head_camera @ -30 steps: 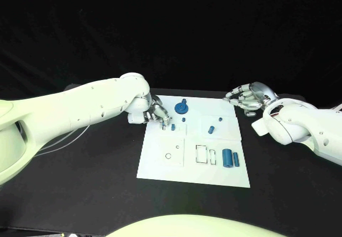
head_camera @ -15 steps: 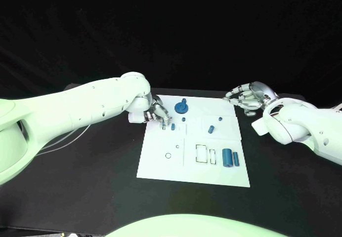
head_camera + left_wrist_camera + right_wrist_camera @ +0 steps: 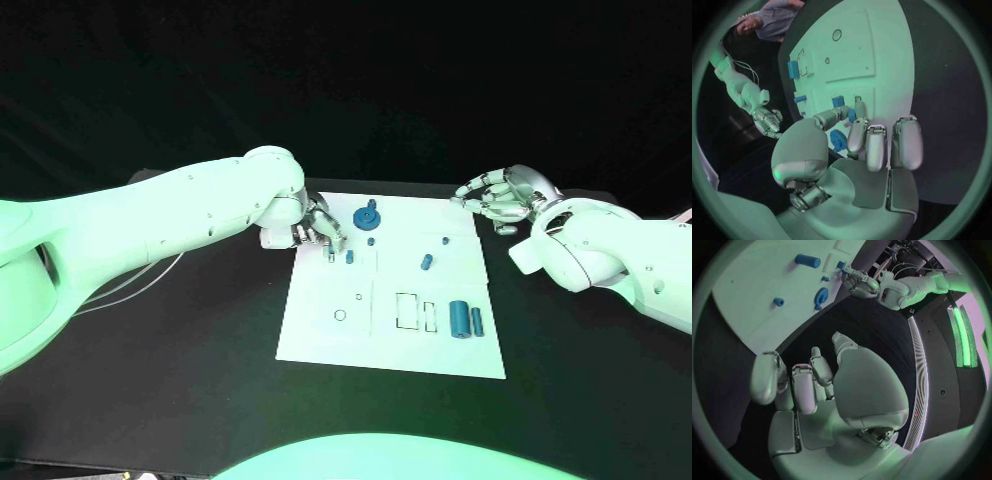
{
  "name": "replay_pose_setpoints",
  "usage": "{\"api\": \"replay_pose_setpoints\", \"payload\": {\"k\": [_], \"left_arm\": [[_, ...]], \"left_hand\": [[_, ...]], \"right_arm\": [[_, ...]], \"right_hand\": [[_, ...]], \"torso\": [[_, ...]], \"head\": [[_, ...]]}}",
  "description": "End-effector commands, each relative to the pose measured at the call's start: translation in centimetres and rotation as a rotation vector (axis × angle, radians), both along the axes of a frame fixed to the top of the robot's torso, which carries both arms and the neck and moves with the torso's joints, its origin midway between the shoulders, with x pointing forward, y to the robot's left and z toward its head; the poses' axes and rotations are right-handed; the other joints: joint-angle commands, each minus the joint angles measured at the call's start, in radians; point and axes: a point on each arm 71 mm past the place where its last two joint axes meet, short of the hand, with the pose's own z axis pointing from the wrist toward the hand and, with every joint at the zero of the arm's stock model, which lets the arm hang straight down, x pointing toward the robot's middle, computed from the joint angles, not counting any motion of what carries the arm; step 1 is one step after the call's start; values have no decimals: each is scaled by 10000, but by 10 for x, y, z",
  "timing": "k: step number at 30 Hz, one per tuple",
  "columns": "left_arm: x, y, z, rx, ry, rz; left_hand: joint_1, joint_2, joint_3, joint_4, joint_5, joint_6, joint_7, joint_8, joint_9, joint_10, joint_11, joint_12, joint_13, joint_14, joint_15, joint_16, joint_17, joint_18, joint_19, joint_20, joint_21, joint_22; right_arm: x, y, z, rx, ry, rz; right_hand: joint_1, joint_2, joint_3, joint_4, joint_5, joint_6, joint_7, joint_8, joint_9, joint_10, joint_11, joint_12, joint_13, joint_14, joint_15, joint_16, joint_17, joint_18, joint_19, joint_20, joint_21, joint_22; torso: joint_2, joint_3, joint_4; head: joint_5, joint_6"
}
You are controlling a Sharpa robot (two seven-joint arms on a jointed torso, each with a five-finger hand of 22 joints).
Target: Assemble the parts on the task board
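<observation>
Left of the smooth white rectangular task board, the silver metal left hand is reaching over the board's far-left corner from the head camera, its fingers pointing down at a small blue peg; whether they are actually pinching it I cannot tell from here. Beside it a round blue knobbed disc is lying flat, with a tiny blue stud, a slanted blue pin and another small blue stud scattered on the matte plate. Two upright-lying blue cylinders are sitting side by side near printed rectangular outlines. The silver right hand is hovering off the board's far right corner above the black table, fingers curled inward and holding nothing.

From the left wrist, the left hand is showing glossy rounded fingers bent over the blue disc and a square-looking blue peg.

From the right wrist, the right hand is curling in, empty, with the board and a blue cylinder beyond.
</observation>
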Motion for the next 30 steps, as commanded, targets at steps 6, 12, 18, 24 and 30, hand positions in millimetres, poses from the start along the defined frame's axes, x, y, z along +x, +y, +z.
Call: {"api": "replay_pose_setpoints", "payload": {"k": [6,12,18,24,30], "left_arm": [[0,0,-2,25,-27,1],[-2,2,-2,-251,146,-59],[-7,7,0,-835,967,-340],[-12,11,4,-975,1911,-806],[-12,14,5,-842,2347,-1009]], "left_hand": [[233,573,417,100,749,347,-404,198,345,234,-141,-110,-132,1108,-77,118,2667,-272,129,-2,-103,835],[255,601,391,114,692,311,-394,190,356,193,-132,-157,-198,1101,-71,105,2640,-264,109,2,-130,805],[393,610,387,11,672,287,-400,189,386,218,-135,-112,-107,1115,-67,130,2691,-275,133,10,-101,844],[475,592,380,-65,682,298,-405,187,404,246,-138,-77,-39,1125,-65,147,2726,-282,146,13,-85,866],[481,588,374,-70,678,298,-404,184,405,242,-137,-83,-47,1125,-64,148,2726,-275,130,13,-105,842]], "right_arm": [[0,1,0,6,1,54],[0,1,0,4,1,55],[0,0,-1,-2,13,42],[0,0,-1,-4,24,36],[0,0,-1,-5,33,33]], "right_hand": [[-431,-13,457,65,222,-87,-22,225,-51,-89,-71,-72,-13,553,-37,-55,739,187,-72,-79,-176,873],[-431,-13,457,65,222,-87,-22,225,-51,-89,-71,-72,-13,553,-37,-55,739,187,-72,-79,-176,873],[-440,-31,495,69,225,-98,-22,251,-78,-94,-71,-77,-23,554,-37,-65,738,190,-72,-80,-204,877],[-440,-31,495,69,225,-98,-22,251,-78,-94,-71,-77,-23,554,-37,-65,738,190,-72,-80,-204,877],[-440,-31,495,69,225,-98,-22,251,-78,-94,-71,-77,-23,554,-37,-65,738,190,-72,-80,-204,877]], "torso": [[-3,-2,0],[-5,-6,-9],[-17,1,-1],[-21,5,6],[-6,4,10]], "head": [[7,9],[-1,13],[-24,33],[-17,44],[-6,74]]}}
